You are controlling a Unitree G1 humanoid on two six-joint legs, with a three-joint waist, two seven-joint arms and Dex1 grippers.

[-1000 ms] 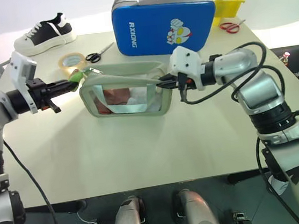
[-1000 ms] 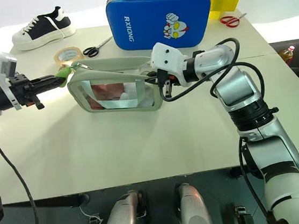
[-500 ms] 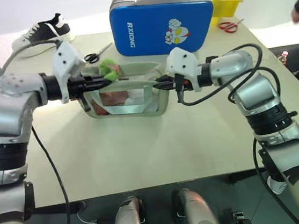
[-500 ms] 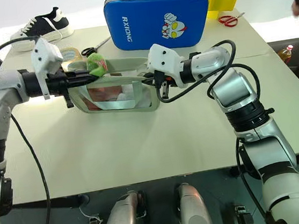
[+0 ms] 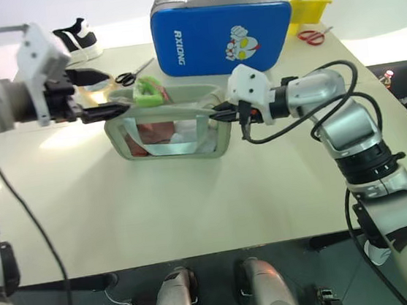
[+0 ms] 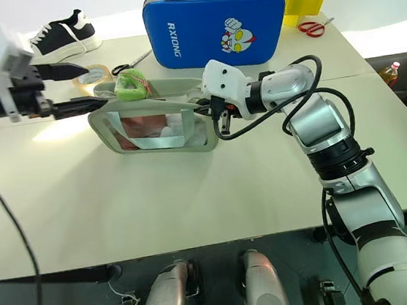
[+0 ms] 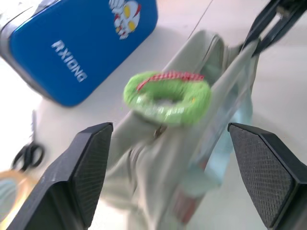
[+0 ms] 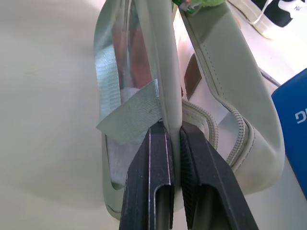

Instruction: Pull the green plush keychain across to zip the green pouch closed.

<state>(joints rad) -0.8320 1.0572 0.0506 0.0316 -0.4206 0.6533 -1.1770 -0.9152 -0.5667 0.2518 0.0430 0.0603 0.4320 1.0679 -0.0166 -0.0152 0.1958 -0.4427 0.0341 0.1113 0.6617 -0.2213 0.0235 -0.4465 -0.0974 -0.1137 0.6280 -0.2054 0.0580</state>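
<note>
Green pouch is standing on the tabletop, in front of the blue RXIONG case. Green plush keychain is lying on the pouch's top edge near its left end. Left gripper is hovering just left of the keychain, fingers spread wide, gripping nothing. Right gripper is pinching the pouch's right-end edging, fingers clamped together. Left wrist view is showing the keychain as a ring with red trim; right wrist view is showing the zipper teeth.

Lime-green plush keychain with a red stripe, sage-green pouch, blue case with white lettering.
</note>
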